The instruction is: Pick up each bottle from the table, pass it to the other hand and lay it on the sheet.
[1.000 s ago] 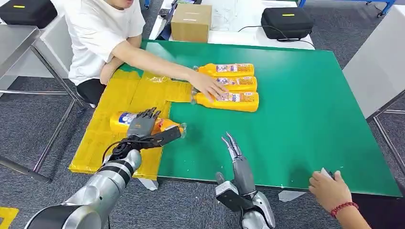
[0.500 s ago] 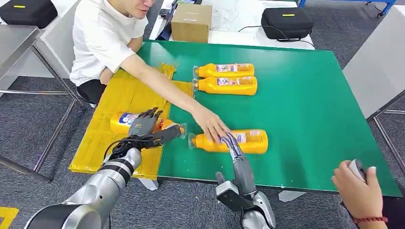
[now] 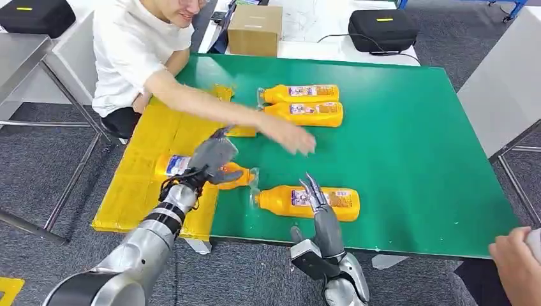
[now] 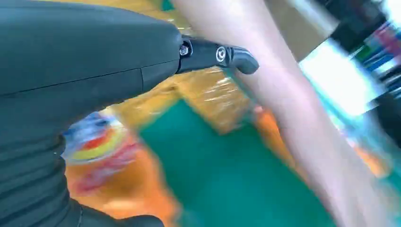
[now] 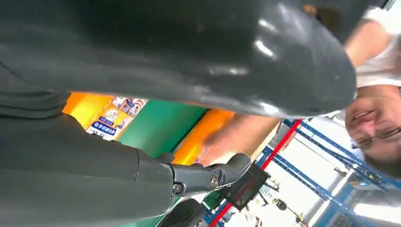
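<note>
Bottle one (image 3: 204, 171) lies on its side across the right edge of the yellow sheet (image 3: 143, 185), neck over the green table (image 3: 415, 159). Left hand (image 3: 212, 155) hovers above it, fingers apart, holding nothing. A person's arm (image 3: 223, 111) reaches across the table. Bottle two (image 3: 306, 201) lies on the table near the front edge; right hand (image 3: 314, 194) sits over its middle, fingers extended; it holds nothing. Two more bottles (image 3: 303, 105) lie side by side farther back.

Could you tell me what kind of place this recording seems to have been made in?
Probably a robotics lab or test workshop. A green-topped work table stands on grey carpet, black zipped equipment cases and a brown cardboard box sit on a white table behind it, and blue metal racking shows in the right wrist view.
</note>
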